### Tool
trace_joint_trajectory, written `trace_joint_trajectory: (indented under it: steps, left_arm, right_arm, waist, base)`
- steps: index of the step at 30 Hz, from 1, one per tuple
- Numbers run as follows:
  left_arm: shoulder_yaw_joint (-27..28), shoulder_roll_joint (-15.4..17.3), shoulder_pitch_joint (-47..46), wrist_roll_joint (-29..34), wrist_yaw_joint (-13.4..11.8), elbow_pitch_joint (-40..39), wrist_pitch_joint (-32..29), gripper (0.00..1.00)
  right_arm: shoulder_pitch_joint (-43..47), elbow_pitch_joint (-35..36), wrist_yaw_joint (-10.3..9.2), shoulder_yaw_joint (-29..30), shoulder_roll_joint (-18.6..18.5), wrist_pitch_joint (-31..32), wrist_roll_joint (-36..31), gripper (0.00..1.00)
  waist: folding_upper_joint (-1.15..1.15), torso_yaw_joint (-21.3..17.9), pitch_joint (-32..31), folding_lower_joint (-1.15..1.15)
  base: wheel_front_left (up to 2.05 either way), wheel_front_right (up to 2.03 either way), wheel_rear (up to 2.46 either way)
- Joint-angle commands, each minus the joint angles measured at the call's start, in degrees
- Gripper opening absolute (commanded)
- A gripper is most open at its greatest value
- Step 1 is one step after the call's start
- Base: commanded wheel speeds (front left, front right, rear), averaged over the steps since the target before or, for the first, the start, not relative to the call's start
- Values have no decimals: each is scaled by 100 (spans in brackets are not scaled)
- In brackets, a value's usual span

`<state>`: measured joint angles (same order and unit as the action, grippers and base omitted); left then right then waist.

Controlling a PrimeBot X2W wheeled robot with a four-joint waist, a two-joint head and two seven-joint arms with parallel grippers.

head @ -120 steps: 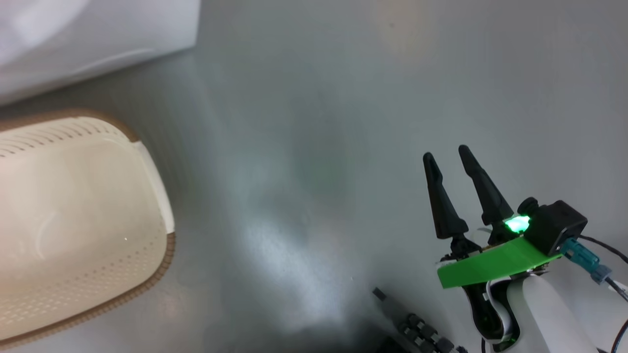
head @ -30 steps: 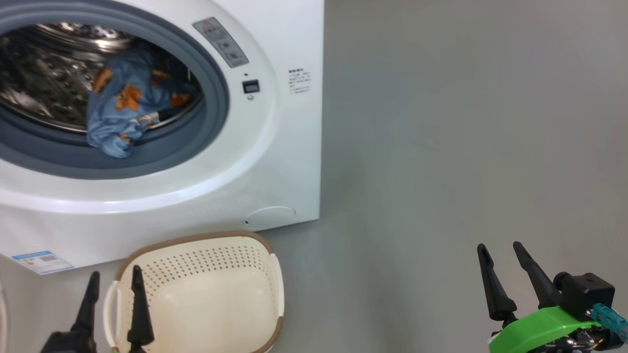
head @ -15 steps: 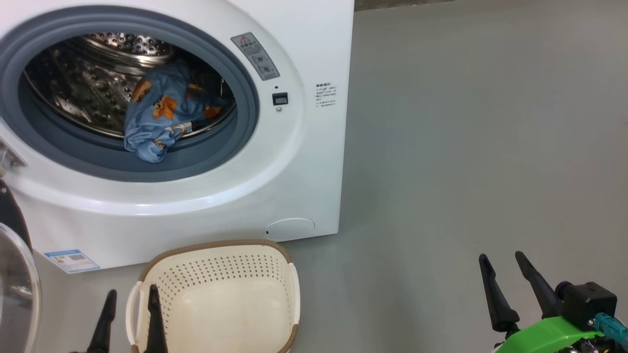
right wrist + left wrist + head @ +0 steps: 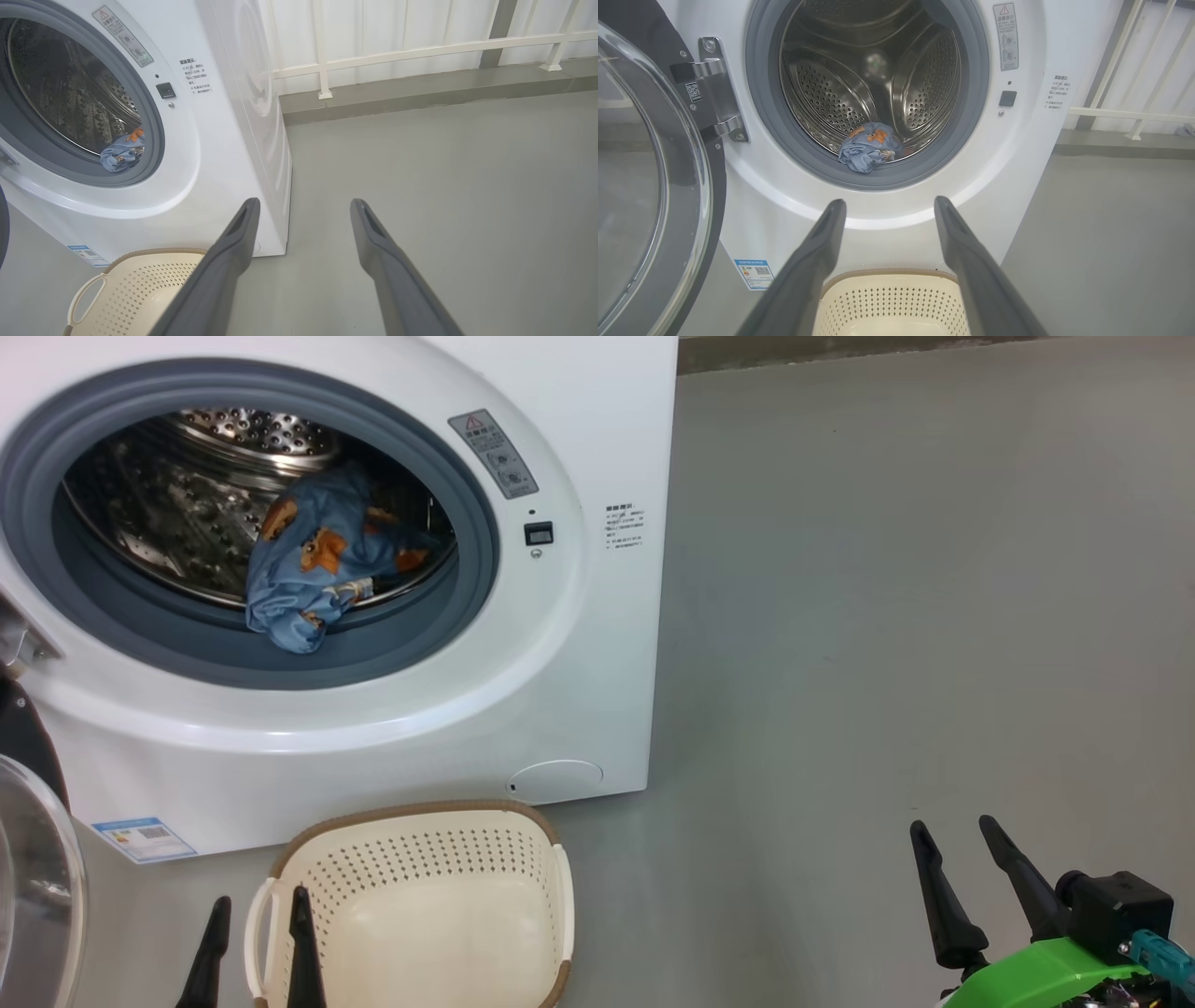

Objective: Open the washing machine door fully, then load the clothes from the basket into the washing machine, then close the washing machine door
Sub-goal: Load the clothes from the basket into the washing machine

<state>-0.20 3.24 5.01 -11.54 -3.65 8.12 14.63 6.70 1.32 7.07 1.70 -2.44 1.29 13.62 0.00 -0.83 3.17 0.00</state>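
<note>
Ahead of me on the grey floor (image 4: 887, 616) stands the washing machine (image 4: 597, 644), its round mouth uncovered; the washing machine door (image 4: 649, 186) hangs swung out on the hinge (image 4: 714, 84) at the machine's left side, its glass bowl close to my left wrist camera; the clothes (image 4: 317, 569) lie bunched at the front lip of the steel drum (image 4: 822, 93), low in the opening, with a fold drooping onto the grey-blue gasket (image 4: 392, 653); the basket (image 4: 420, 854) sits on the floor just beside the machine's lower front edge, beneath the opening, showing its bare cream bottom; my left gripper (image 4: 260, 898) hovers over the basket's left rim by the white handle, jaws parted and holding nothing; my right gripper (image 4: 952, 824) hangs over bare floor, well apart from the machine's right corner, jaws likewise spread and unloaded.
</note>
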Motion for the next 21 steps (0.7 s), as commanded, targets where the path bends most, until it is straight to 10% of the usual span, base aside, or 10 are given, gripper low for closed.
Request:
trace_joint_trajectory:
  steps: [1, 21]
  left_arm:
    - [161, 15, -66, -54, -44, -125, 37, 100]
    - [92, 108, -571, -244, -12, 407, -231, 100]
  right_arm:
    - [-32, 187, 42, -137, -72, 9, -36, 100]
    - [-180, 290, 42, -182, -65, 40, 23, 100]
  waist:
    - [0, 5, 1, 0]
    - [0, -142, 451, 0]
  base:
    - [0, 0, 0]
    - [0, 0, 0]
